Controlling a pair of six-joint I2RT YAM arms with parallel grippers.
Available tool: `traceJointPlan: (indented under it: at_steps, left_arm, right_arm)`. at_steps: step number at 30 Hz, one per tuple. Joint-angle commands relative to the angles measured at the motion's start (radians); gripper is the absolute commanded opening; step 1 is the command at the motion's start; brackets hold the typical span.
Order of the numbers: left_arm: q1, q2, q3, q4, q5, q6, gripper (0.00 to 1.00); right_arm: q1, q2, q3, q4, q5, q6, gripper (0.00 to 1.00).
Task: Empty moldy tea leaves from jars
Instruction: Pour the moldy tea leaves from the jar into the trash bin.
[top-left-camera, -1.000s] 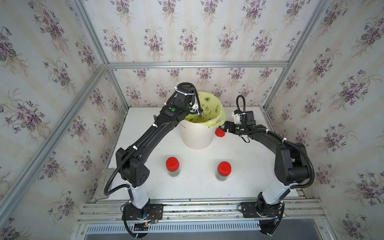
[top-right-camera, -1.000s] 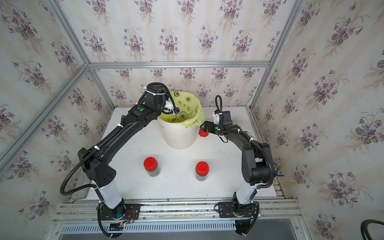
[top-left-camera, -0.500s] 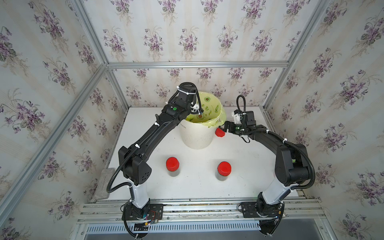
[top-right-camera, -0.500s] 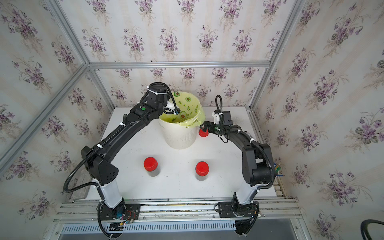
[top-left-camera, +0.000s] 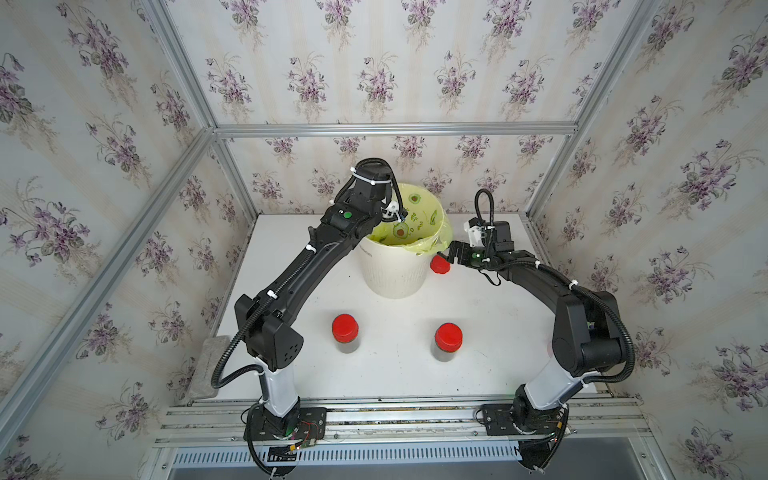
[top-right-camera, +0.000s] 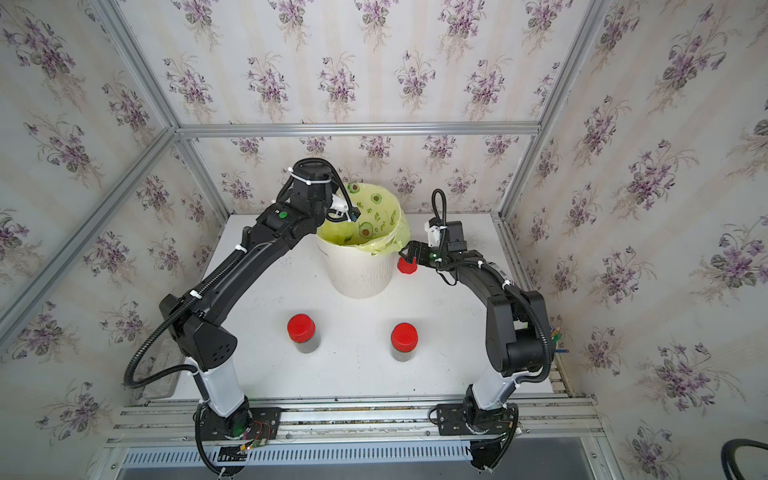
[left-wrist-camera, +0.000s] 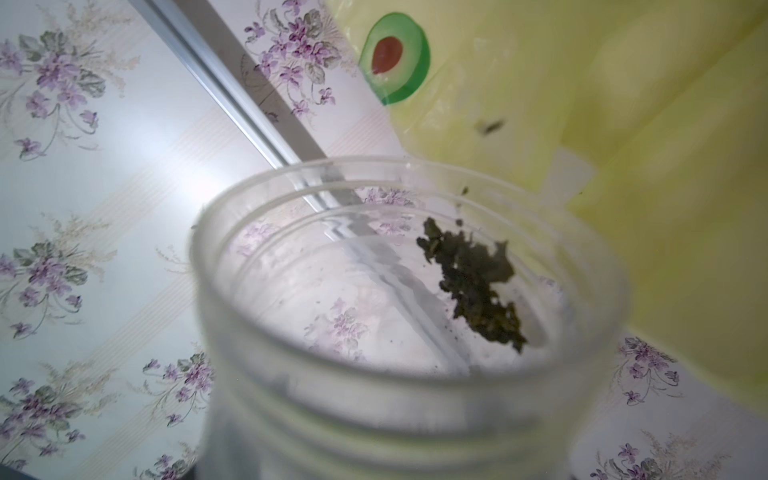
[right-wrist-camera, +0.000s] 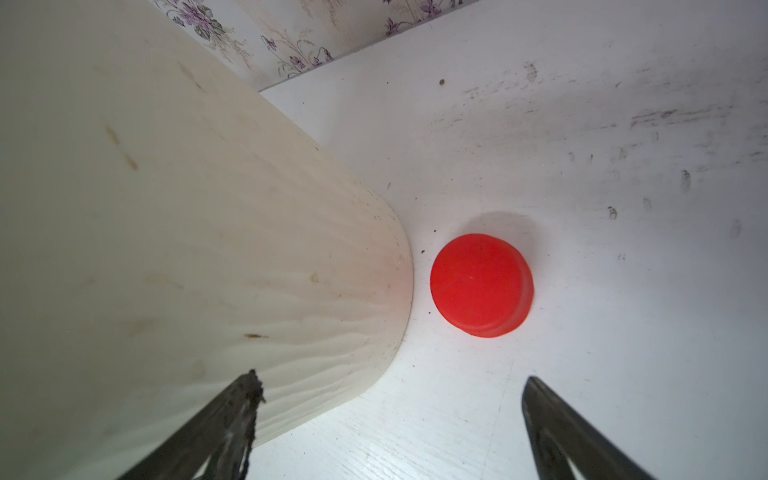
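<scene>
Dark greenish-brown tea leaves (left-wrist-camera: 471, 286) cling inside the clear lidless jar (left-wrist-camera: 407, 332), which our left gripper (top-right-camera: 348, 212) clamps tilted over the white, yellow-lined bin (top-left-camera: 392, 274). We judge emptying unfinished: a shake comes next. Our right gripper (right-wrist-camera: 390, 378) hangs spread above the round red lid (right-wrist-camera: 482, 284) beside the bin.

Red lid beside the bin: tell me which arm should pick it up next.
Probably right: the right gripper, open, hangs directly above the lid, while the left arm holds the uncapped jar over the bin.
</scene>
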Motion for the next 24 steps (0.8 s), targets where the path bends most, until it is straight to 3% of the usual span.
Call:
traceJointPlan:
  at_steps: [1,4,10,16,21,24]
  left_arm:
    - [-0.004,-0.014,-0.045,0.010,-0.002,0.070,0.66]
    - [-0.001,-0.020,-0.080,0.009,-0.005,0.067,0.66]
    - [-0.006,-0.009,-0.001,0.009,0.007,0.112,0.66]
    - [-0.004,-0.017,-0.081,0.007,-0.003,0.086,0.65]
    - [-0.007,0.006,0.001,0.007,0.008,0.099,0.66]
    - [-0.008,0.000,-0.030,0.007,0.002,0.090,0.66]
  right_arm:
    - [0.001,-0.013,-0.006,0.027,-0.012,0.016,0.96]
    - [0.000,-0.011,-0.010,0.029,-0.016,0.018,0.96]
    - [0.000,-0.022,-0.005,0.026,-0.018,0.017,0.96]
    - [0.000,-0.024,-0.007,0.032,-0.027,0.023,0.96]
    - [0.001,-0.031,-0.004,0.026,-0.025,0.020,0.96]
    - [0.000,-0.035,-0.003,0.027,-0.022,0.021,0.96]
